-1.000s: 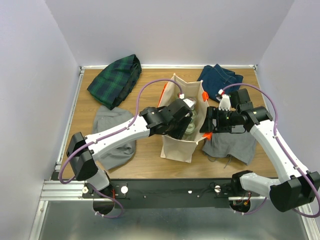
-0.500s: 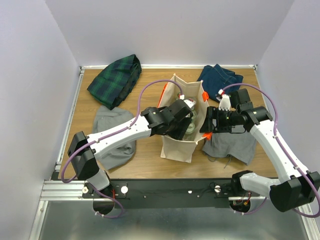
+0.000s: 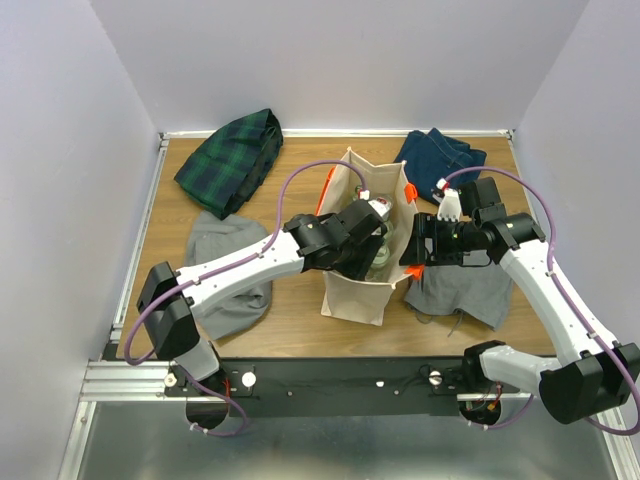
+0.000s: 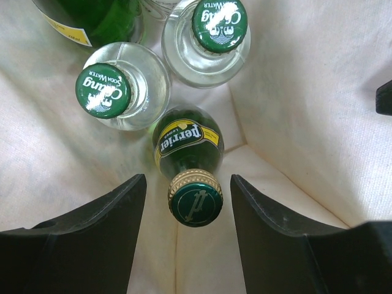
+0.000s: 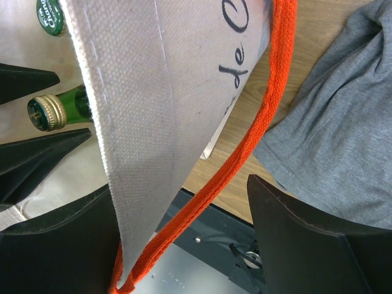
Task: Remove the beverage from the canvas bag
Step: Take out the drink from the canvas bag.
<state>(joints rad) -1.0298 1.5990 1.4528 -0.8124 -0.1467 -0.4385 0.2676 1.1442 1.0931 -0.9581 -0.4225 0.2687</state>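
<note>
Your Perrier bottle (image 4: 188, 147) is inside the canvas bag (image 3: 352, 290), standing more or less on end: long axis up and down, gold-collared green cap (image 4: 196, 199) pointing up at the bag's mouth. Your left gripper (image 4: 188, 180) is down in the bag with its jaws spread, one finger on each side of that cap. There's a gap on both sides, so it isn't gripping anything.

Your right gripper (image 5: 180, 184) is spread too, straddling the bag's side wall and orange handle (image 5: 269, 104). The canvas lies against one finger, clear of the other.

Also in the bag are two clear soda water bottles (image 4: 103, 90) with green caps and a bigger green bottle (image 4: 92, 18).
</note>
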